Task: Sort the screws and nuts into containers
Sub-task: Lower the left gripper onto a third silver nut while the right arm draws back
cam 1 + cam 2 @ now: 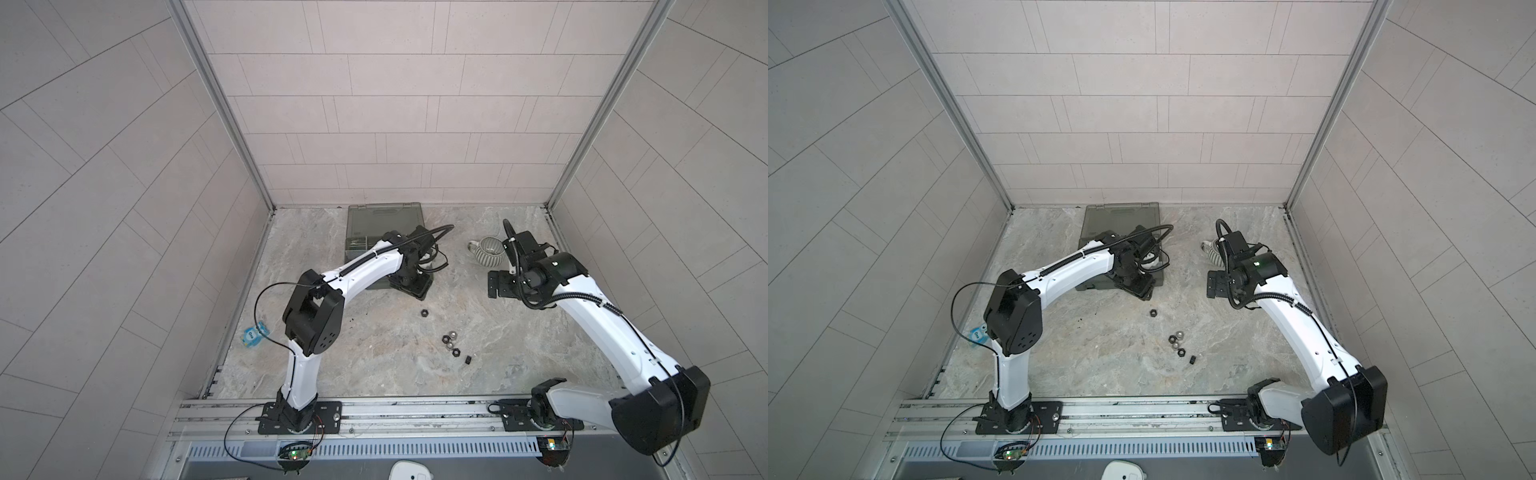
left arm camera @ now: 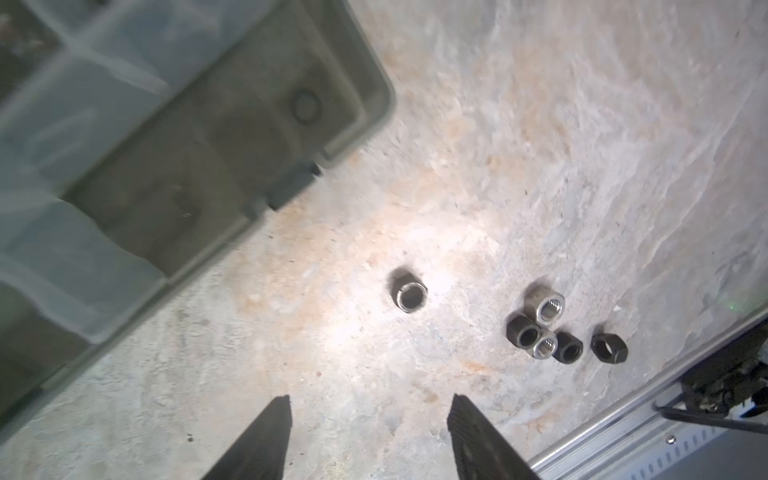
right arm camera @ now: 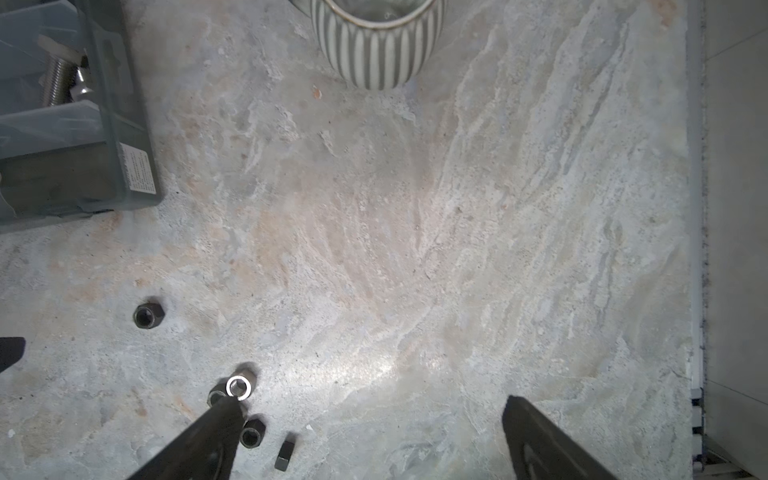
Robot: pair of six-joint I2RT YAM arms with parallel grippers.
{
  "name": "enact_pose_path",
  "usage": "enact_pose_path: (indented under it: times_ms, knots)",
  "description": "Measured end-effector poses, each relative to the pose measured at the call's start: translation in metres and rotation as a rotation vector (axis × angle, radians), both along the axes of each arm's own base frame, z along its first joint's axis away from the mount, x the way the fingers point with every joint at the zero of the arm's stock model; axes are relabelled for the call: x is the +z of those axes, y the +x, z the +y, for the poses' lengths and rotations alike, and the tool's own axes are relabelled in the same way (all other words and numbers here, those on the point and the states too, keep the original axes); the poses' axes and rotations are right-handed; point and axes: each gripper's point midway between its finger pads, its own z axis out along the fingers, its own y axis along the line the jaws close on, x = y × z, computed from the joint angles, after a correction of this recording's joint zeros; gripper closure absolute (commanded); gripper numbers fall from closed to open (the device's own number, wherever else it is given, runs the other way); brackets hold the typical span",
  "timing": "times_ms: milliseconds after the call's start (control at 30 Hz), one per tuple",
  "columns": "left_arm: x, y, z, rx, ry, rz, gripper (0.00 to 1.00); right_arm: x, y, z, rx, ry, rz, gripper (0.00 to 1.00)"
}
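The left tool (image 2: 370,399) stands partly open with nothing between its fingers, just off the corner of the organizer case (image 2: 380,95). A lone nut (image 2: 409,293) lies on the tabletop (image 2: 540,145) straight ahead of its fingertips. A cluster of five nuts (image 2: 544,328) lies off to one side, packed so closely that some seem to touch.

The lone nut looks like the easier pick. The tool should come straight down with a finger on either side and close across the flats, so that the nut cannot roll away. It should then release low inside one of the containers (image 3: 50,124), but not the one that already holds a screw (image 3: 56,81).

The right tool (image 3: 371,402) is wide open and empty, with the cluster close beside one finger. It had best stay clear.
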Motion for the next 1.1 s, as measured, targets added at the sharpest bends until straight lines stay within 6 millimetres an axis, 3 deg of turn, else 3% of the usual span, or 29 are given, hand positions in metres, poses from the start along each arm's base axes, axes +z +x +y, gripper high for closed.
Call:
enact_pose_path:
  times_ms: [233, 500, 667, 800, 1100]
  knots:
    - [-0.005, -0.025, -0.024, -0.037, -0.019, -0.003, 0.34, -0.007, -0.034, -0.01, -0.026, 0.013, -0.004, 0.01]
    - [0.001, -0.08, -0.091, -0.184, -0.048, -0.052, 0.39, 0.001, -0.065, -0.022, -0.024, 0.012, -0.063, 0.01]
    - [-0.017, -0.109, -0.112, -0.264, -0.016, -0.057, 0.43, 0.0, -0.079, -0.026, -0.031, 0.024, -0.088, 0.01]
    - [-0.036, -0.109, -0.106, -0.255, 0.029, -0.06, 0.43, -0.001, -0.094, -0.031, -0.038, 0.026, -0.085, 0.01]
    - [-0.058, -0.096, -0.107, -0.228, 0.062, -0.1, 0.44, 0.001, -0.12, -0.039, -0.05, 0.022, -0.07, 0.01]
